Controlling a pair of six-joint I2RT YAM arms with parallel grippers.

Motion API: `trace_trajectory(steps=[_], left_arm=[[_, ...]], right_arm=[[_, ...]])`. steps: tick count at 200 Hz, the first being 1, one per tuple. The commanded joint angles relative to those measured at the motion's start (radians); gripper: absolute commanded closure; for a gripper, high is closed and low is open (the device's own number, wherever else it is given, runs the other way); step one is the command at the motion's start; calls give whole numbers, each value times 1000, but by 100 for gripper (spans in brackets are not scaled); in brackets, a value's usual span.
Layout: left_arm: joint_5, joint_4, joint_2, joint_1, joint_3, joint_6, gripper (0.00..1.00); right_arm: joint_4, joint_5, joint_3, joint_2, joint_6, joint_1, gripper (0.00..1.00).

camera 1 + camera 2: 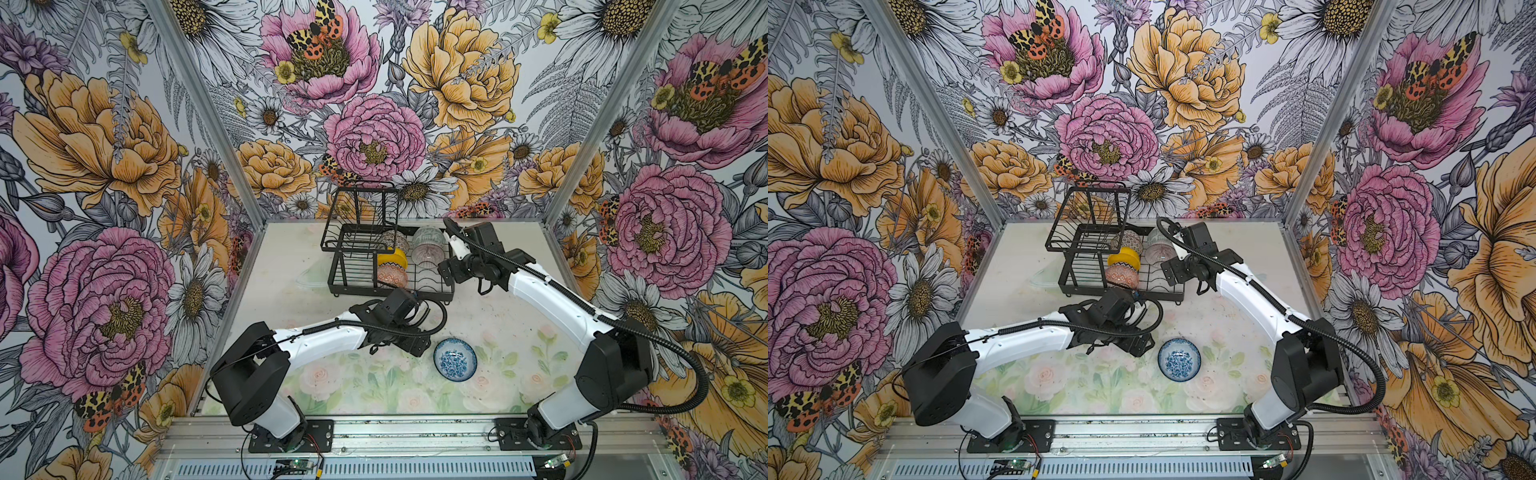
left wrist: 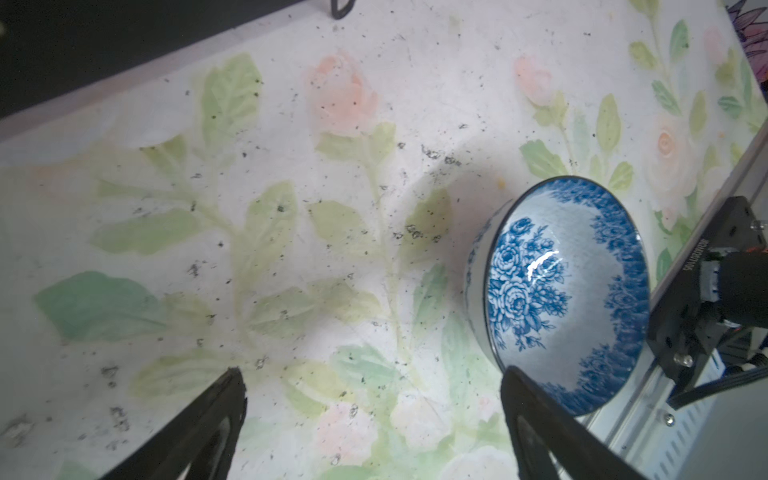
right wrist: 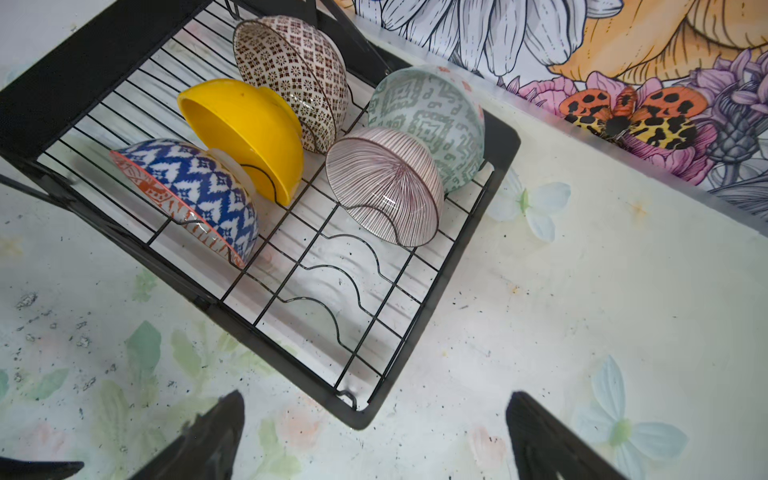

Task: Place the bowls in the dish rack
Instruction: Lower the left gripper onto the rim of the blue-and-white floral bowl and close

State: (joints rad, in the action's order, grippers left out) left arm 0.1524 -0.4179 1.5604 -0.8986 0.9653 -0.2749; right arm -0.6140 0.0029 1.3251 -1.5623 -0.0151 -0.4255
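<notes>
Floral tabletop (image 1: pixel 519 324): dish rack (image 3: pixel 75 70) holds 5 bowls (image 3: pixel 249 133), blue-white bowl (image 1: pixel 455 358) outside

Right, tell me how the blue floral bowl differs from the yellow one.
Place: the blue floral bowl stands on the table, the yellow bowl sits in the dish rack. Pose: the blue floral bowl is upright, mouth up; the yellow bowl is tipped on edge, mouth sideways. Look: the blue floral bowl is patterned, the yellow bowl plain. Both are small, round and ungripped.

Lab test booth, floral walls (image 1: pixel 104 166), aluminium rail (image 1: pixel 415 430)
</notes>
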Motion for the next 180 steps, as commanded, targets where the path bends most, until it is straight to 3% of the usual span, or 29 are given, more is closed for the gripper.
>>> trace_trajectory(steps=[1,56,112,180], left_arm=[[51,48,20,-19,49,-12,8],[62,26,121,-76,119,-3,30],[65,7,176,-90,170,-1,46],[80,2,233,-102,204,-20,59]], right_arm=[[-12,7,15,0,17,5,1],[-10,11,5,-7,17,7,1],[-10,10,-3,-15,15,7,1],[-9,21,-10,-15,15,8,1]])
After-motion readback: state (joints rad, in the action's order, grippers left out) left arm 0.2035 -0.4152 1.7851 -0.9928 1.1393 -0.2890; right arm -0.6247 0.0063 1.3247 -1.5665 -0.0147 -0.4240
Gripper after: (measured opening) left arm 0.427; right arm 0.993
